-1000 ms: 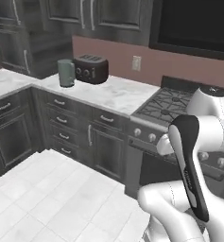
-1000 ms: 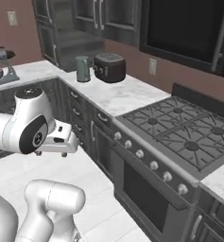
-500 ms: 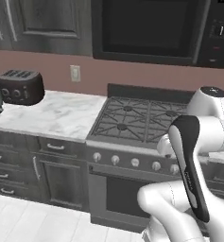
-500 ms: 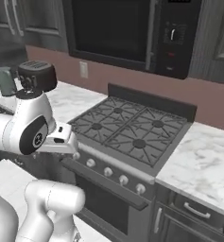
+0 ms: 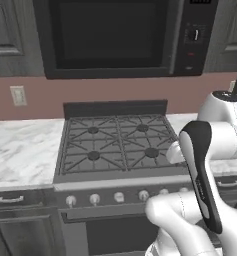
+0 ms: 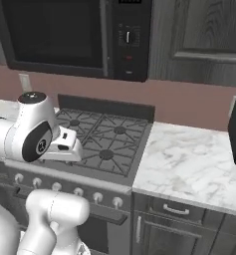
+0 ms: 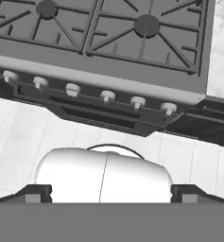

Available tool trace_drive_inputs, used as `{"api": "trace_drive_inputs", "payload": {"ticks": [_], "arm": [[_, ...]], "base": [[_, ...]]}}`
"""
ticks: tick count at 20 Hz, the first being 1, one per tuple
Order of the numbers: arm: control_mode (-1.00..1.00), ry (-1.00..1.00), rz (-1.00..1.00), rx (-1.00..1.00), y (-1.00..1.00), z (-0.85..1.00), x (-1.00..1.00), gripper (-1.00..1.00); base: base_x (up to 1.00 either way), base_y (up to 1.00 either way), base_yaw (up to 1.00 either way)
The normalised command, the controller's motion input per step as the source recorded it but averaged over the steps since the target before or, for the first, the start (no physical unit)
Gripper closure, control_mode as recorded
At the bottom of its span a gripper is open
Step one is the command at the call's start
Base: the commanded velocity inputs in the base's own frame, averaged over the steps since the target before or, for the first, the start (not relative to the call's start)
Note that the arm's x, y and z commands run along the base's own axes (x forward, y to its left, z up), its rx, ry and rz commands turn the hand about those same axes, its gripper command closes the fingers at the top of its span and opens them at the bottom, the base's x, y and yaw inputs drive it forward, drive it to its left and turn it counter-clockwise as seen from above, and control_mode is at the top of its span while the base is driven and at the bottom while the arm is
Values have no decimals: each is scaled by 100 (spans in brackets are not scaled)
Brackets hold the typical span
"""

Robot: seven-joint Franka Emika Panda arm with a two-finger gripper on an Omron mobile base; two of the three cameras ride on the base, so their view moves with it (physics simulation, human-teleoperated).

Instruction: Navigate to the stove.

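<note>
Facing the stove (image 5: 115, 145) almost squarely, cooktop sitting dead ahead under the microwave (image 5: 120, 37) | keeping arm folded close, likely for safe driving | gripper (image 6: 69, 147) carrying nothing, fingers spread wide open | judging navigation nearly finished, knobs (image 7: 106, 96) lying close below.
</note>
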Motion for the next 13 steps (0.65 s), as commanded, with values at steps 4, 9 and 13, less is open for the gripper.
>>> {"api": "trace_drive_inputs", "payload": {"ticks": [4,9,13], "arm": [[100,0,0,0,0,0,0,-100],[100,0,0,0,0,0,0,-100],[100,0,0,0,0,0,0,-100]], "base": [[6,52,-36],[13,64,-21],[47,39,-8]]}}
